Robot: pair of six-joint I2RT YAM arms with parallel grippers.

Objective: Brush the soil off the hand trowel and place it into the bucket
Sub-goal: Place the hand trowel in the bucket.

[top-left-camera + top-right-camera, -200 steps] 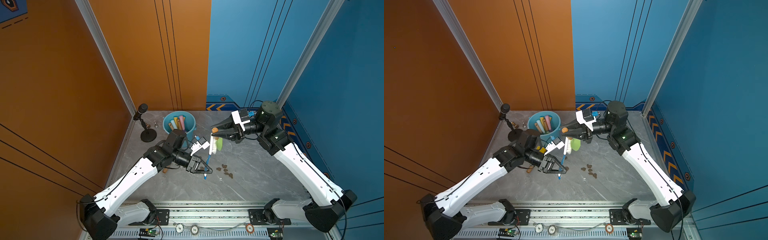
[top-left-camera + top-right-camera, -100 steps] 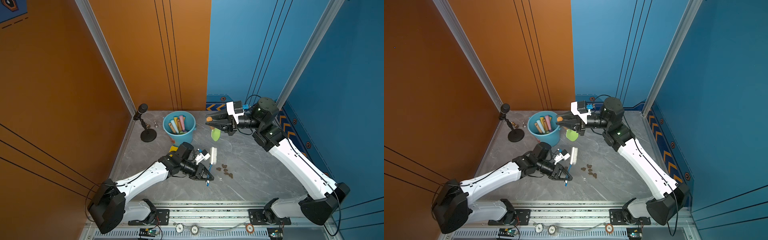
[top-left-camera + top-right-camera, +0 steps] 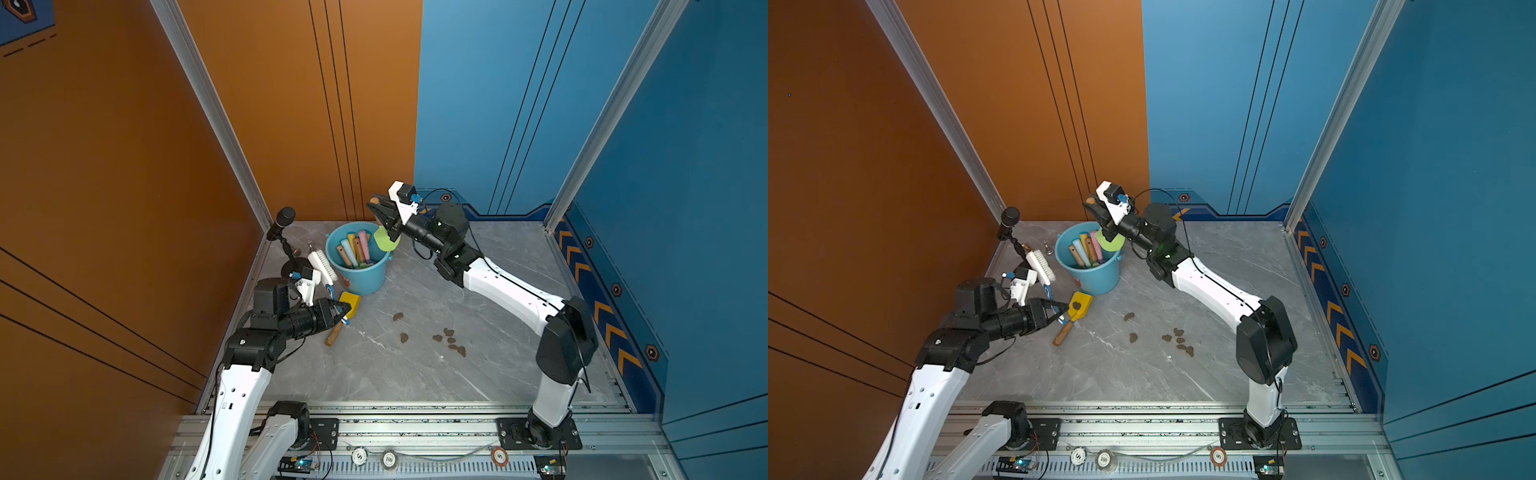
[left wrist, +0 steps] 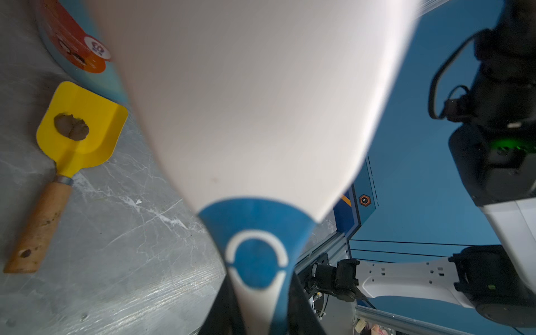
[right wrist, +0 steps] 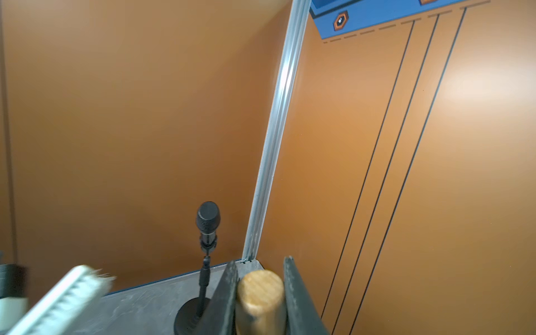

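**A:** Where is the trowel?

**B:** There are two. In both top views the right gripper (image 3: 378, 211) is clamped on the wooden handle of a green trowel (image 3: 384, 243). Its blade hangs down at the right rim of the light-blue bucket (image 3: 365, 278). Whether blade and rim touch cannot be told. Several tools with coloured handles stand inside the bucket.

**A:** And the second one?

**B:** A yellow trowel (image 3: 1080, 308) lies flat on the grey table (image 3: 1142, 374), just beside the bucket.

**A:** Is any soil visible?

**B:** Loose soil lumps (image 3: 451, 343) are scattered on the table, well apart from both trowels. A single lump (image 4: 71, 126) sits on the yellow blade. The left wrist view shows it plainly, while in a top view the left gripper (image 3: 338, 309) covers that spot.

**A:** What does the left gripper hold?

**B:** It pinches the blue handle of a white brush (image 3: 322, 266), whose head is raised beside the bucket. In the left wrist view the brush's back fills most of the frame.

**A:** And the right wrist view?

**B:** Only that view shows the two jaws pressed against the green trowel's round handle end, with a microphone (image 5: 208, 220) on a stand behind.
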